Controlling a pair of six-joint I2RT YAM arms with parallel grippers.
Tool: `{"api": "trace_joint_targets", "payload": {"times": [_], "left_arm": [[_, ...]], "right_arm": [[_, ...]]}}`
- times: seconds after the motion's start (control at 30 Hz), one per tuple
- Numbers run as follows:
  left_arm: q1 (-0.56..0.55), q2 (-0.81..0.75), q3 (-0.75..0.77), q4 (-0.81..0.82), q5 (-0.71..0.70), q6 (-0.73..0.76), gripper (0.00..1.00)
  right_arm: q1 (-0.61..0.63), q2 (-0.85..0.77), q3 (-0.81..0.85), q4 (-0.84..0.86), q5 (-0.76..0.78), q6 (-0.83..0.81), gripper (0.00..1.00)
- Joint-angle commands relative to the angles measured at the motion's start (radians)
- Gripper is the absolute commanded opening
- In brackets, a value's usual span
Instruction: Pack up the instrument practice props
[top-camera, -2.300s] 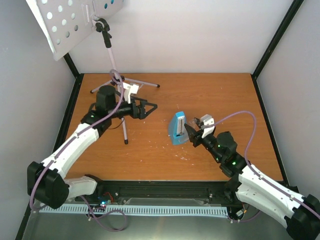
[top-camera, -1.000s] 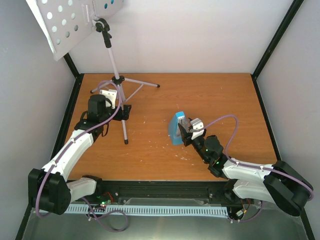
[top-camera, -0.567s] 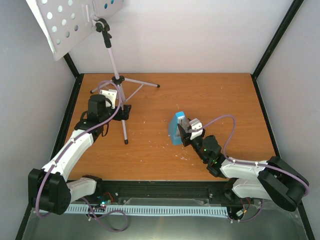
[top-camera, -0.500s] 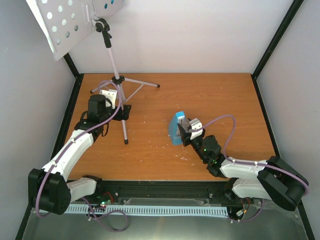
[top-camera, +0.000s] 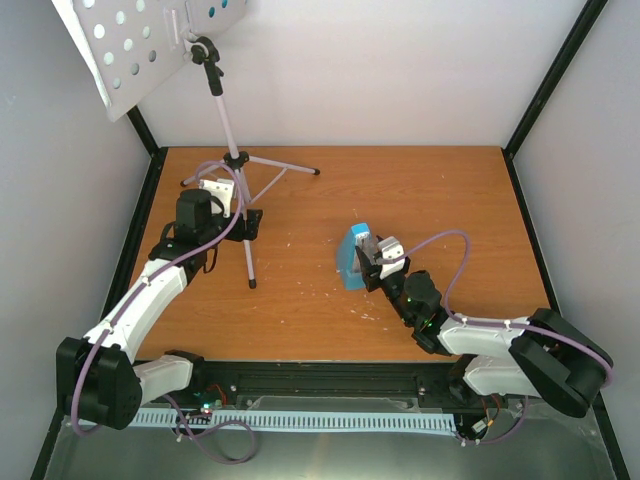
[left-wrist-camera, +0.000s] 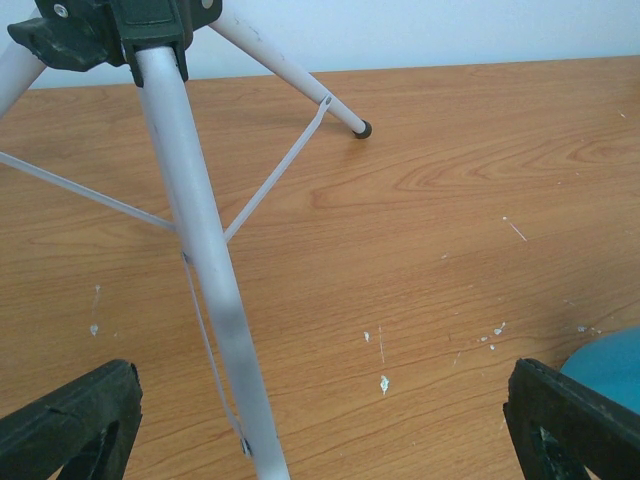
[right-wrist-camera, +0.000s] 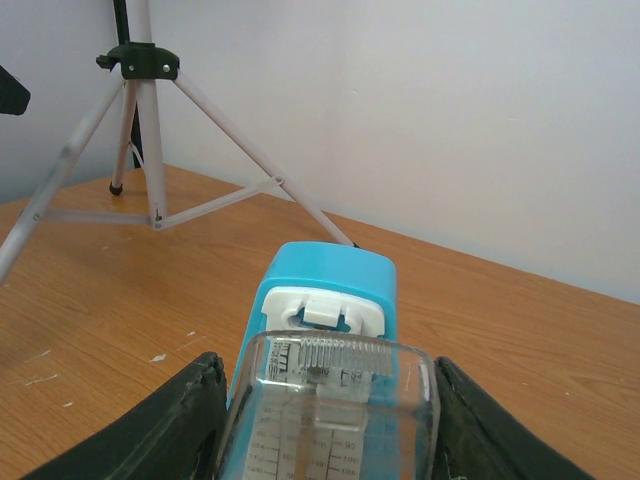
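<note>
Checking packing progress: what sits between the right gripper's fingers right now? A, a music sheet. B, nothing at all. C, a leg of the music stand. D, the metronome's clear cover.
D: the right wrist view shows the metronome's clear cover between the two sides of the right gripper, the blue body standing beyond.

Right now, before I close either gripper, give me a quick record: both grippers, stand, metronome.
left gripper: open, fingers wide on either side of the stand's near leg, not touching it
right gripper: fingers close against both sides of the metronome's clear cover; contact unclear
stand: upright, far left of the table, tripod spread
metronome: upright mid-table, clear cover off
</note>
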Motion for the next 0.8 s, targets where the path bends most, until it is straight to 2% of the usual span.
{"api": "trace_joint_targets", "payload": {"times": [0.0,0.77], "left_arm": [[0.003,-0.011,0.017,0.014,-0.01,0.019,1.0],[0.002,-0.005,0.017,0.014,0.007,0.013,1.0]], "right_arm": [[0.01,0.02,0.001,0.022,0.004,0.0,0.49],[0.032,0.011,-0.041,0.12,0.067,-0.017,0.49]]}}
